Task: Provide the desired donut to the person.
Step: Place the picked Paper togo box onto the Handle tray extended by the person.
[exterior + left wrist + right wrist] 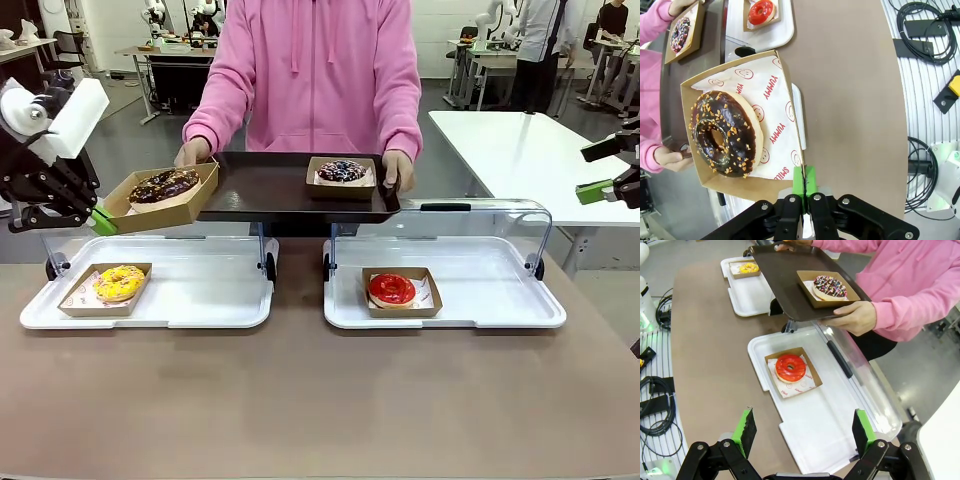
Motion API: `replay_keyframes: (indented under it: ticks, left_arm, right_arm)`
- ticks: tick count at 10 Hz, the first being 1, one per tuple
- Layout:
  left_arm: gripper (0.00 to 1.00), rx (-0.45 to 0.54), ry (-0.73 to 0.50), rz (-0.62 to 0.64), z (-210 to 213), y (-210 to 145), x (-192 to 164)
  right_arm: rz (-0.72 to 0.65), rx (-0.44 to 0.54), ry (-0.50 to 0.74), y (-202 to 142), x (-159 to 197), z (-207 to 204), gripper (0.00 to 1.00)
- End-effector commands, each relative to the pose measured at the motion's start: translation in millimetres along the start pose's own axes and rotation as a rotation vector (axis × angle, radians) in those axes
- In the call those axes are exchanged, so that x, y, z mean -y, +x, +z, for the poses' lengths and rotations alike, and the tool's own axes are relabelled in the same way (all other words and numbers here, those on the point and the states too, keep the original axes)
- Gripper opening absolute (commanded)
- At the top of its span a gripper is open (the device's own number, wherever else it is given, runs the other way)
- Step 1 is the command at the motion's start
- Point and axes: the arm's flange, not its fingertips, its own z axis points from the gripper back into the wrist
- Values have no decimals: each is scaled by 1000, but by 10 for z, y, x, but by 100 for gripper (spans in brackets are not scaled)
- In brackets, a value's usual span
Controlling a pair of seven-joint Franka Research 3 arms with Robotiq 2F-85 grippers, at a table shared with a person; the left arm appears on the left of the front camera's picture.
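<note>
My left arm (pixel 75 125) is white, ending in a black linked wrist. My left fingers (pixel 798 182) are black bars with silver screws and bright green pads. My right fingers (pixel 746 429) match: black links, silver bolts, green pads.

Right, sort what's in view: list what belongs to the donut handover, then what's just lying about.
In the job: left gripper, shut on the box; chocolate donut in it; dark tray held by the person.
Lying about: yellow donut; red donut; sprinkled donut; open right gripper.
</note>
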Motion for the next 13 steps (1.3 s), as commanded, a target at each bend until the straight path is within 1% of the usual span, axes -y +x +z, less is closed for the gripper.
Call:
replay_keyframes:
  ticks: [1, 4, 5, 6, 7, 8, 9, 10, 11, 12, 13]
  left_arm:
    - [0, -11, 16, 16, -18, -5, 28]
    - [1, 0, 0, 0, 0, 0, 0]
    - [1, -43, 25, 19, -19, 221, -370]
    - [1, -84, 89, 161, -81, 441, -827]
    - [1, -66, 23, 118, -154, 575, -1141]
    - [1, -117, -8, 100, -252, 665, -1417]
    - [1, -155, 17, 119, -404, 736, -1737]
    - [1, -194, 46, 174, -618, 754, -2082]
    - [1, -201, 16, 176, -824, 725, -2303]
    - [1, -205, -39, 139, -988, 681, -2413]
    - [1, -193, -81, 74, -1128, 642, -2488]
  right_arm:
    - [-2, 2, 2, -12, 3, -11, 100]
    - [-2, 2, 2, -12, 3, -11, 100]
    - [-2, 2, 2, -12, 3, -11, 100]
    - [-2, 2, 2, -12, 3, -11, 100]
    - [-2, 2, 2, -12, 3, -11, 100]
    - [-2, 2, 2, -12, 3, -11, 100]
    - [-2, 2, 2, -12, 3, -11, 100]
    - [-2, 2, 2, -12, 3, -11, 100]
    - [-2, 2, 2, -12, 3, -11, 100]
    - [-2, 2, 2, -12, 3, -11, 100]
    - [-2, 2, 2, -12, 3, -11, 100]
